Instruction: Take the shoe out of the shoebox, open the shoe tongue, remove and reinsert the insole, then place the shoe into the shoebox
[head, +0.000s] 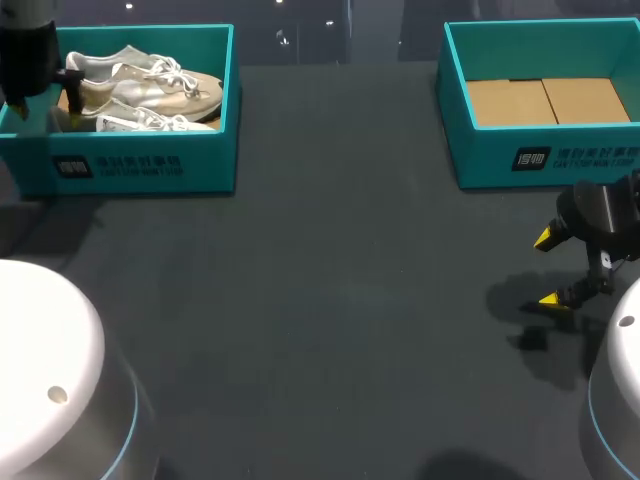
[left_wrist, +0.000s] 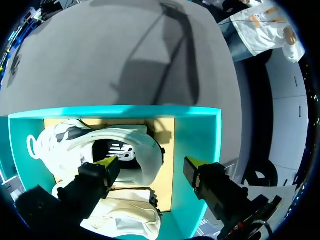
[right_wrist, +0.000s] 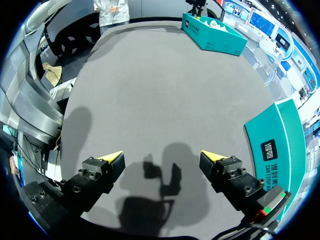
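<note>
**Left gripper spread wide over the shoes in the box**

The left gripper (left_wrist: 150, 162) hangs over the left box (left_wrist: 196, 135). Its two fingers are wide apart and hold nothing. One yellow tip (left_wrist: 107, 163) is over the shoe (left_wrist: 75, 145). The other tip (left_wrist: 192, 163) is over the blue-green wall of the box. I cannot tell if the first tip touches the shoe.

The shoe is white and stands upright on the brown floor of the box. Its dark inside faces the gripper. The other shoe (left_wrist: 127, 220) is white too and lies just beside it, under the gripper. Both shoes are inside the box.

From the head view, the left box (head: 150, 165) stands at the far left of the table (head: 330, 300). The two shoes (head: 150, 85) lie in it side by side. The left arm comes down over the left end of the box.

The right gripper (right_wrist: 161, 156) is well apart from all this. It hangs over the bare grey table near the right edge. Its fingers are spread wide too, with nothing between them. Its shadow (right_wrist: 160, 175) falls on the table right under it.

The right box (head: 540, 160) stands at the far right, near the right gripper (head: 548, 268). Only a brown card floor (head: 548, 100) shows inside it.
</note>
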